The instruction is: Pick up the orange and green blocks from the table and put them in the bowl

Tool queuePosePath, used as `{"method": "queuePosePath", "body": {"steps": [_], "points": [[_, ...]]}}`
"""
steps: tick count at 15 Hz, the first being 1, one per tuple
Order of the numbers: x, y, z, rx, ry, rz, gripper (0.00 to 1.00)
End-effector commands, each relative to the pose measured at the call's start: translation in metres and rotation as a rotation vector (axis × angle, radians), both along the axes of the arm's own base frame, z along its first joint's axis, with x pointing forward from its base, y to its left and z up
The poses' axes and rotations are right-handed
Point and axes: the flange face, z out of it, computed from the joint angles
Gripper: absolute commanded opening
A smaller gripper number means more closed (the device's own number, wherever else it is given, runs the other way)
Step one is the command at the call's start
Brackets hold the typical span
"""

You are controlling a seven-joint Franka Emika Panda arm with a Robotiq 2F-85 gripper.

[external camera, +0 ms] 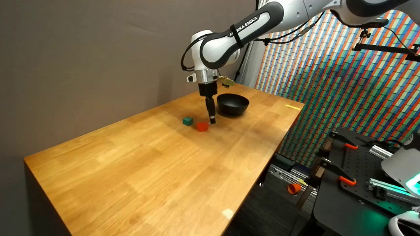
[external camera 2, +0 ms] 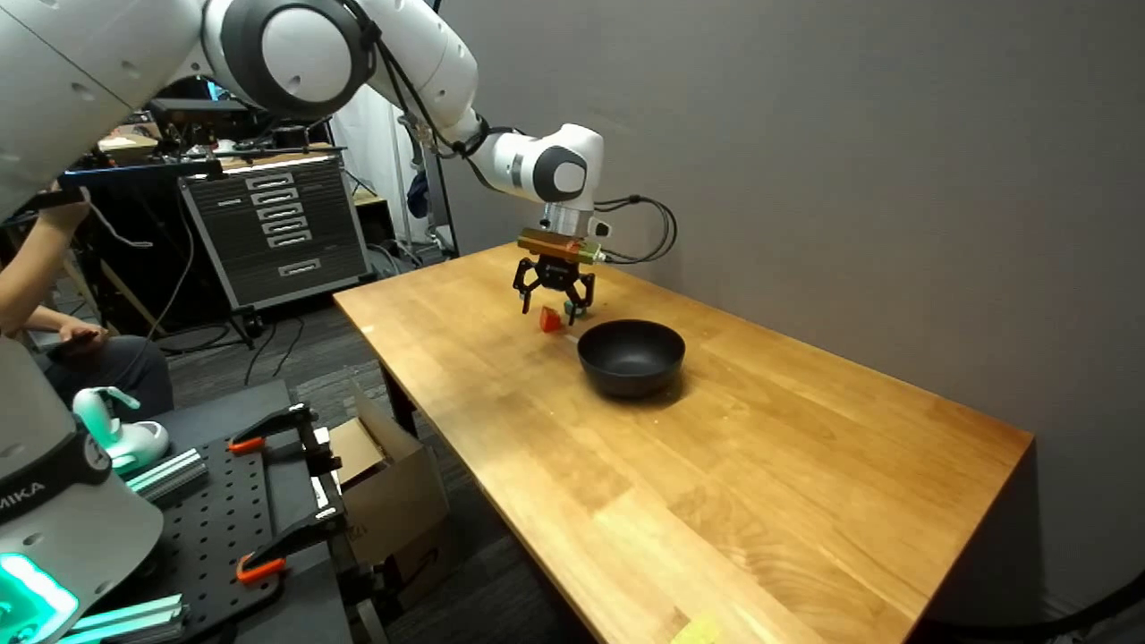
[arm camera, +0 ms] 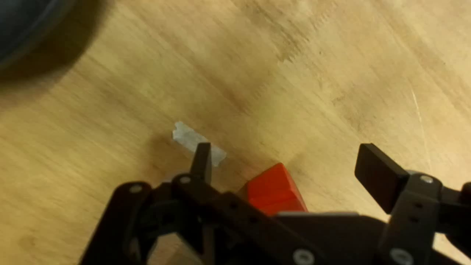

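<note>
"What's it holding?"

"Nothing; the gripper [external camera 2: 548, 313] stands spread wide. The orange block [external camera: 202, 127] (more red, to my eye) lies on the table [external camera: 147, 173] near the fingertips [arm camera: 201, 162], turned askew."

"So squeeze?"

"Risky, I'd say. The block seems to sit off the line between the tips, so closing now might catch just a corner, or miss. Its slanted-looking faces could also make it squirt out."

"And the green block [external camera: 188, 121]?"

"On the table, just beside the orange one. A finger lowered carelessly could knock it."

"The black bowl [external camera 2: 631, 385]?"

"Near too, and a low swing might clip its rim."
</note>
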Motion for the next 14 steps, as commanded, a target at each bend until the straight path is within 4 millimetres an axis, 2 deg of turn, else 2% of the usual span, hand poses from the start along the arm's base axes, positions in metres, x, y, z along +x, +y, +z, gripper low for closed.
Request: {"method": "queuePosePath", "body": {"steps": [1, 4, 7, 8, 10, 14], "points": [[0.024, 0.017, -0.006, 0.008, -0.005, 0.047, 1.0], [0.031, 0.026, -0.015, 0.009, 0.002, 0.071, 1.0], [0.036, 0.026, -0.026, 0.002, 0.008, 0.078, 1.0], [0.037, 0.024, -0.029, 0.001, 0.003, 0.079, 0.75], [0.041, 0.023, -0.031, -0.001, -0.012, 0.076, 0.66], [0.047, 0.02, -0.024, -0.014, -0.023, 0.058, 0.34]]}}
